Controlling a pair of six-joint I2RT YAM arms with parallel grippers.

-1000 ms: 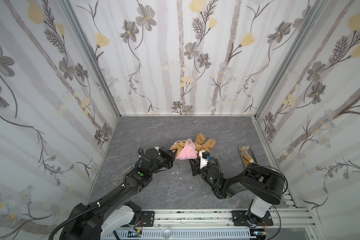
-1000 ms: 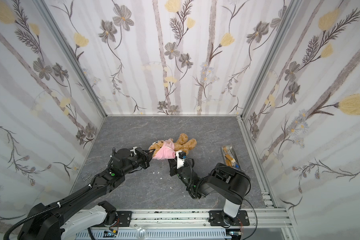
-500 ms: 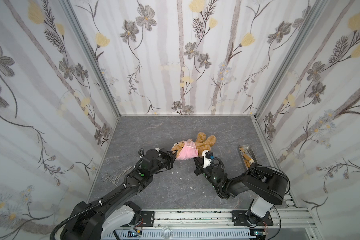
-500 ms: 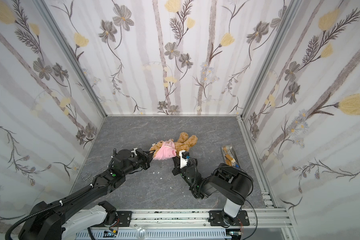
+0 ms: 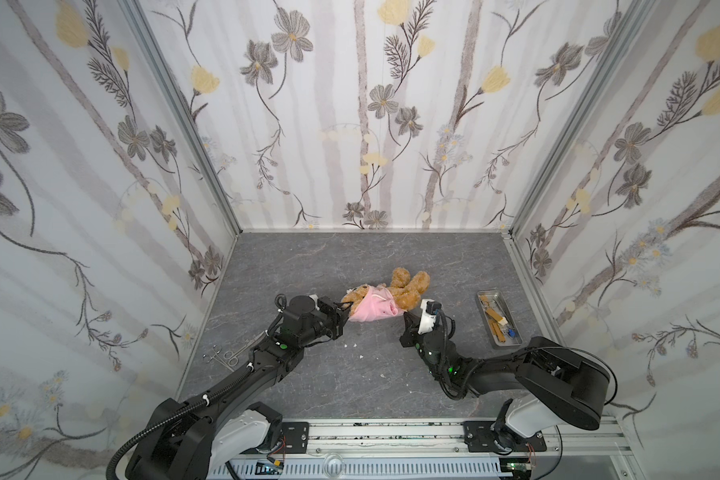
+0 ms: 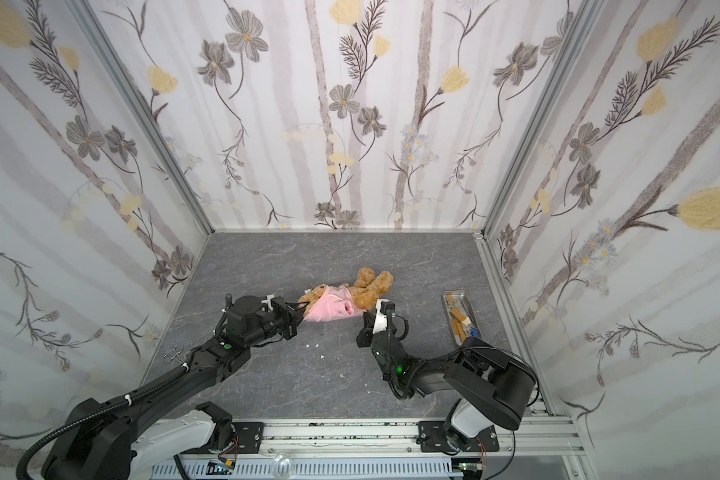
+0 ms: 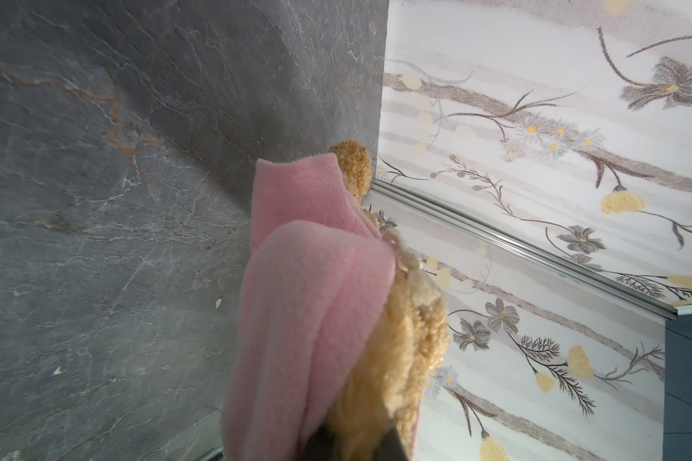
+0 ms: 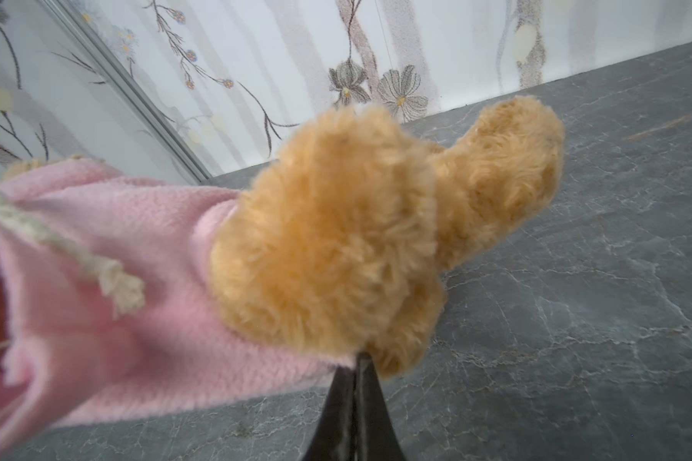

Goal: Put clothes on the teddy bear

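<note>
**Teddy bear (image 5: 408, 286), part-dressed, mid-table**

Item lay near the middle of the grey tabletop (image 5: 350, 253), head toward the left arm, both bare legs pointing to the back wall; golden-brown plush, seen in both top views (image 6: 371, 284). Pink hoodie (image 5: 371, 309) covered head and torso, cream drawstring loose; hem open at the legs. Left gripper (image 5: 345, 312) was pinched on hoodie fleece and bear fur together at the head end. Right gripper (image 8: 354, 383) had its fingers pressed together, tip touching the hoodie hem under the bear's seat; whether any fleece was caught could not be told. Metal tray (image 5: 493, 294) of small tools stood well apart near the right wall; forceps (image 5: 225, 355) lay by the left wall; white crumbs dotted the tabletop between the arms.
</note>
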